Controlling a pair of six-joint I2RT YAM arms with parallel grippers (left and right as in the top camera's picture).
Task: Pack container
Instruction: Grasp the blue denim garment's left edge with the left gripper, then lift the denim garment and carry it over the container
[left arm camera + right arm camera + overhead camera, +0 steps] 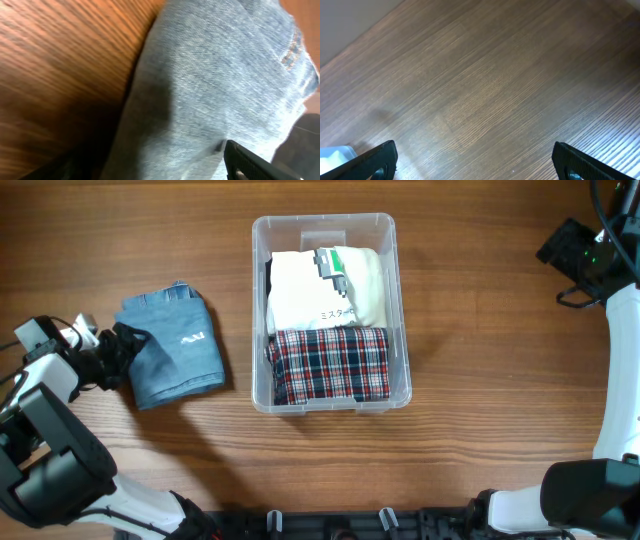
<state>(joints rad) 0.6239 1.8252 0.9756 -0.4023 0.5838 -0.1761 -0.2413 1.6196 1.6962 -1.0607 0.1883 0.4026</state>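
**Jeans outside, bin half packed**

The container point(330, 312) sits mid-table, clear of both arms. Inside lie a folded white shirt point(325, 290) with a small green-and-grey item point(333, 265) on top, and a plaid cloth point(330, 364) at the near end. Folded jeans point(172, 345) lie flat to its left, near but apart.

The left gripper point(125, 352) is at the jeans' left edge, fingers point(250, 160) spread wide. Denim fills its blurred wrist view, and no hold on the cloth can be made out. The right gripper point(475, 162) hangs far right over bare wood, fully spread and empty.

The table point(480, 450) is dark brown wood grain. A pale grey strip shows past its edge.
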